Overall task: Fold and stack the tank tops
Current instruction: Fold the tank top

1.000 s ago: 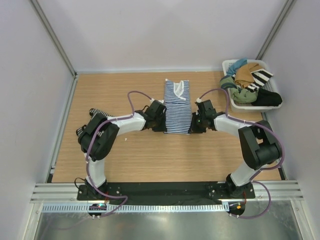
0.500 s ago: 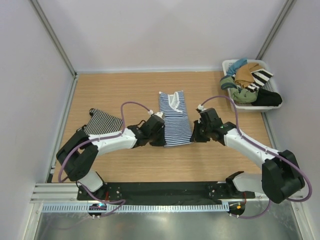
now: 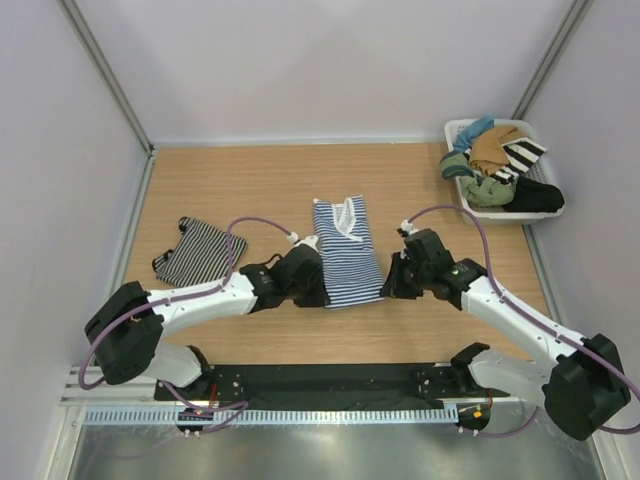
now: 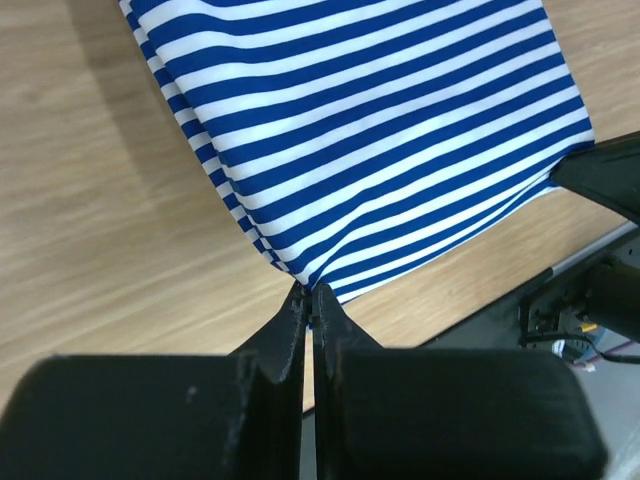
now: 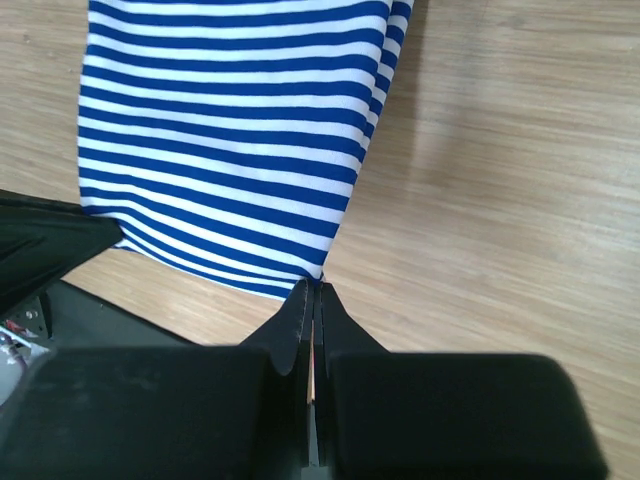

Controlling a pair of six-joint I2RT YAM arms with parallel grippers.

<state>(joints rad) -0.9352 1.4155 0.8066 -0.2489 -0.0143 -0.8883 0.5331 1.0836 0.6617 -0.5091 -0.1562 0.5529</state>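
Note:
A blue-and-white striped tank top (image 3: 345,250) lies lengthwise mid-table, folded narrow, its white-trimmed neckline at the far end. My left gripper (image 3: 318,292) is shut on its near left corner (image 4: 300,275). My right gripper (image 3: 392,283) is shut on its near right corner (image 5: 318,272). Both pairs of jaws are pressed together with cloth pinched at the tips, and the hem is stretched between them. The fine black-and-white striped tank top (image 3: 196,250) lies flat on the left, apart from both grippers.
A white basket (image 3: 458,132) at the back right holds tan, green, teal, black and bold-striped clothes. A black base rail (image 3: 330,380) runs along the near edge of the wooden table (image 3: 240,185). Grey walls close in both sides.
Both grippers have dragged the blue-and-white top toward the near edge. Its near hem moved closer to the bases. The left arm drew back, uncovering the black-and-white top.

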